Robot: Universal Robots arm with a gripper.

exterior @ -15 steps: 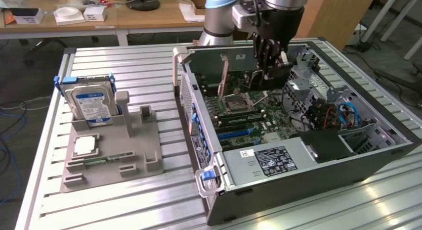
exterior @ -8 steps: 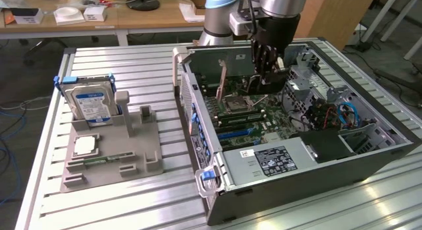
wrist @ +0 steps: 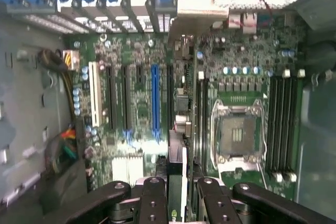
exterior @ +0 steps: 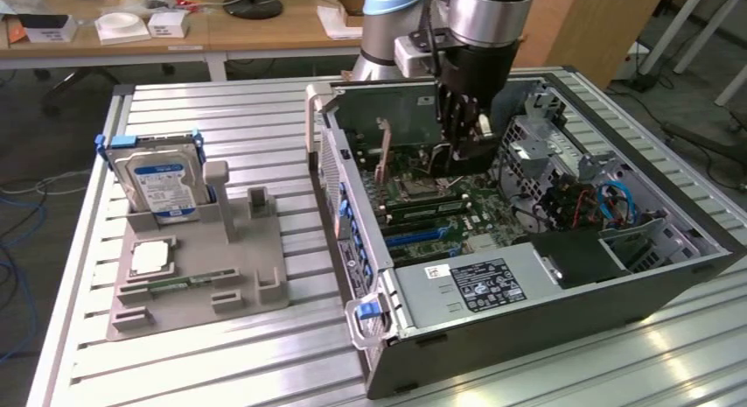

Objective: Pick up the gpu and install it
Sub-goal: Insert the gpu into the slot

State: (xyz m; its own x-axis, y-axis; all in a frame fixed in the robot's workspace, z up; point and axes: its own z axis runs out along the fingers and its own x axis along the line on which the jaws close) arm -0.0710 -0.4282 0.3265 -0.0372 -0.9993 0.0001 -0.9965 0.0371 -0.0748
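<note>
My gripper point(exterior: 464, 137) reaches down into the open computer case point(exterior: 526, 293) and is shut on the gpu point(exterior: 463, 159), a dark card hanging upright over the motherboard. In the wrist view the gpu point(wrist: 176, 163) shows edge-on between the black fingers point(wrist: 153, 198), with a pale metal piece along its side. It hovers over the motherboard point(wrist: 136, 56), between the blue expansion slot point(wrist: 155, 98) and the empty CPU socket point(wrist: 236, 132), roughly in line with the black slot point(wrist: 170, 90) beside the blue one. I cannot tell whether the card touches a slot.
A grey fixture point(exterior: 198, 276) on the slatted table at the exterior view's left holds a silver hard drive point(exterior: 164, 179), a small square chip point(exterior: 150, 258) and a green memory stick point(exterior: 175, 286). Cables point(exterior: 607, 201), the drive cage and the power supply point(exterior: 491, 280) crowd the case.
</note>
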